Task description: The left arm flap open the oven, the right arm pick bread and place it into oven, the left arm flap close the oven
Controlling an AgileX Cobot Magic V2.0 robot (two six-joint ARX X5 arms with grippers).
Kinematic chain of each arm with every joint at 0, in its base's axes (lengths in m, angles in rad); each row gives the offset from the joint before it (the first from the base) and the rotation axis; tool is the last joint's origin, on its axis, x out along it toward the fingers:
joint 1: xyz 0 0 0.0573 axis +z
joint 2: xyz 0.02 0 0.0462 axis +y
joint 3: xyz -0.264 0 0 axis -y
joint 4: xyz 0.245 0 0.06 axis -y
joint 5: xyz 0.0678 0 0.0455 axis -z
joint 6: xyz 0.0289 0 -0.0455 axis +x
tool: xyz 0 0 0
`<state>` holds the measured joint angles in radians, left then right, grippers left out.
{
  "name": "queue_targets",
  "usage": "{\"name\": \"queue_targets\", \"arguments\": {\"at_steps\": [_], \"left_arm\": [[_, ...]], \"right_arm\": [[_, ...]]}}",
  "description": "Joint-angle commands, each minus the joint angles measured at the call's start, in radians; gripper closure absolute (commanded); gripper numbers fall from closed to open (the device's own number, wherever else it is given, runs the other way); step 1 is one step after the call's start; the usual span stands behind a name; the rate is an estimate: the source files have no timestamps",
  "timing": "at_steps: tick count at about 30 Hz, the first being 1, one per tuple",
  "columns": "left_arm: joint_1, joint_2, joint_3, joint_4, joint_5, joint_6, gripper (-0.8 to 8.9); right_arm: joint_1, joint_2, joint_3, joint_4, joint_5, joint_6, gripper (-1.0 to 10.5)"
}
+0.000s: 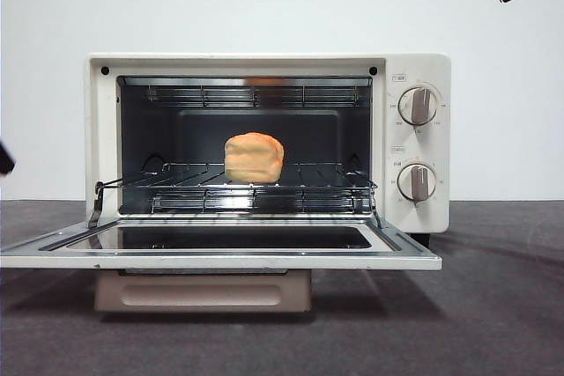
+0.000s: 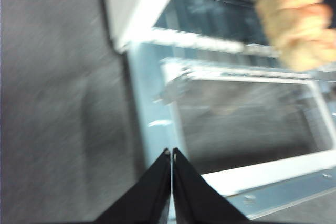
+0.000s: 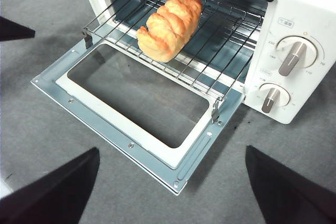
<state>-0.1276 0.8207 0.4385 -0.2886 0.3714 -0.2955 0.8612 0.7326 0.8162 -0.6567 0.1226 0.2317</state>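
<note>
The lumpy golden-orange bread [image 1: 254,158] lies on the wire rack inside the cream-white toaster oven [image 1: 423,143], frame centre, whose glass door [image 1: 220,246] hangs flat open. The left gripper [image 2: 171,153], its black fingers pressed together and empty, hovers near the door's corner. The right gripper [image 3: 170,174], fingers spread wide, holds nothing, well apart from the bread. The knob dials' numbers are too small to read. Dark grey surface [image 1: 493,305].

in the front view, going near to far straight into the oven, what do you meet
Beige bar handle under the door's edge → opened glass door lying flat → wire rack → bread on the rack → oven's dark back wall.
</note>
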Motion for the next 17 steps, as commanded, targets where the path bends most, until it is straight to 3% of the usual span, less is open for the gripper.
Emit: {"name": "queue_targets", "arguments": {"at_steps": [1,17], "left_arm": [[0.020,0.045,-0.033,0.030,0.020,-0.005,8.03],[0.033,0.371,-0.060,0.282,0.062,-0.008,8.03]], "right_arm": [[0.008,0.003,0.012,0.005,-0.003,-0.008,5.1],[0.008,0.004,0.012,0.005,-0.003,-0.007,5.1]]}}
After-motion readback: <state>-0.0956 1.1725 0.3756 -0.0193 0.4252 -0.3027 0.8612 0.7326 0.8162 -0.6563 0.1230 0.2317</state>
